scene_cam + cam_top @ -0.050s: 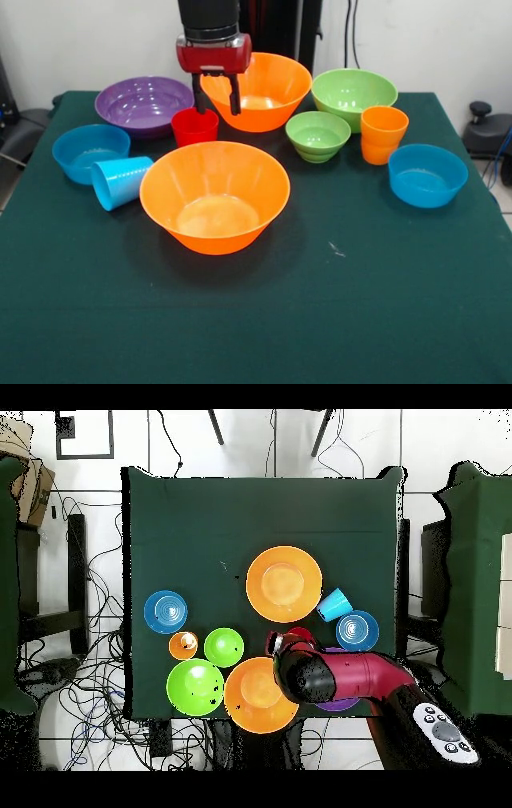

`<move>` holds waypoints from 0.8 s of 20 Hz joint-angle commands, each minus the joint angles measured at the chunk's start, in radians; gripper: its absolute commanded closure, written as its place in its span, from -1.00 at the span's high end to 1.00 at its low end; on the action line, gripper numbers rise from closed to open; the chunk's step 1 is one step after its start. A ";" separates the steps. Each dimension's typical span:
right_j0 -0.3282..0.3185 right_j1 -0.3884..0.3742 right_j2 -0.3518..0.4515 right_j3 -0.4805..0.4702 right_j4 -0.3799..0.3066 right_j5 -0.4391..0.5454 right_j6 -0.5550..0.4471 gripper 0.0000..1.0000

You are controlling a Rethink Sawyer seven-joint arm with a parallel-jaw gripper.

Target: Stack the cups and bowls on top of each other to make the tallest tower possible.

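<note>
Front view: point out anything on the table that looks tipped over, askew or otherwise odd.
Only the light blue cup stands out: it lies on its side, mouth toward the camera, between a small blue bowl and the nearer large orange bowl. The red cup and orange cup stand upright.

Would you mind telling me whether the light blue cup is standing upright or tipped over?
Tipped over: the light blue cup lies on its side on the table, its open mouth toward the near-left, beside a small blue bowl.

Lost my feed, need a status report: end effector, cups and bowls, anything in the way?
End effector open, empty, above red cup. No tower: all cups, bowls single on table. Light blue cup lies on its side. Large orange bowl close behind.
</note>
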 commanded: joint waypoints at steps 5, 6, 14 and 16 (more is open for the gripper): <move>0.038 0.073 0.041 -0.044 -0.053 0.016 -0.016 1.00; 0.044 0.082 0.037 -0.054 -0.056 0.012 -0.015 1.00; 0.069 0.109 0.012 -0.087 -0.070 -0.007 -0.009 1.00; 0.068 0.120 0.012 -0.096 -0.073 -0.008 -0.014 1.00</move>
